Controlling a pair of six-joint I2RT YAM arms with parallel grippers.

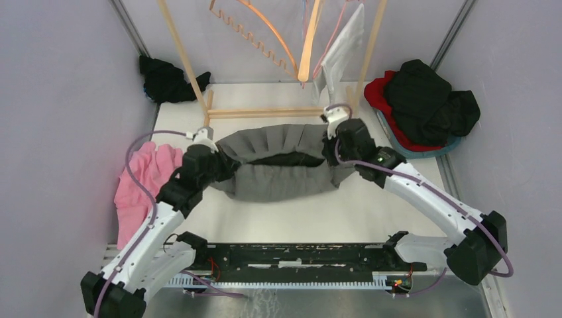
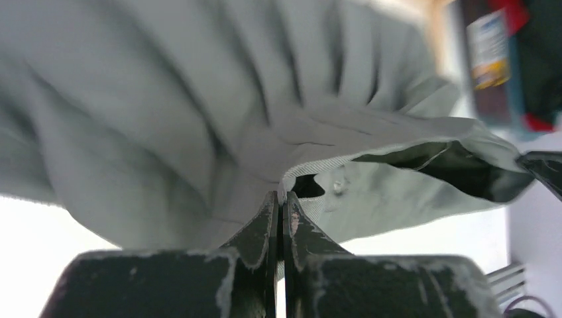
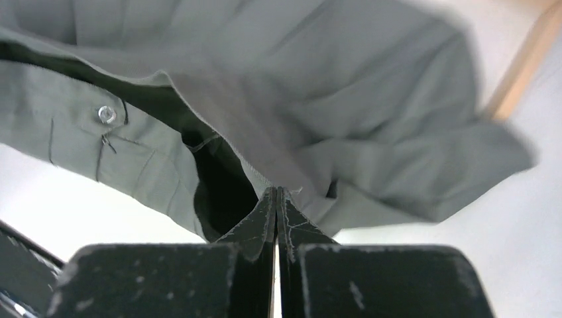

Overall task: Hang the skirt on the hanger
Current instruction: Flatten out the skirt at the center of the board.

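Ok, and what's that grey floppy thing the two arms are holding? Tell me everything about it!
That is the skirt: soft grey cloth with pleats, a dark lining inside and a small clear button on the waistband. The left gripper and right gripper each pinch one side of its open waist, stretching it wide between them above the white table, in front of the wooden rack. It sags in the middle.

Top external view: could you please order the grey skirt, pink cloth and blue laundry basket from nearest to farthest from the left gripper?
1. Grey skirt, clamped in the left gripper.
2. Pink cloth, lying to its left.
3. Blue basket, far right.
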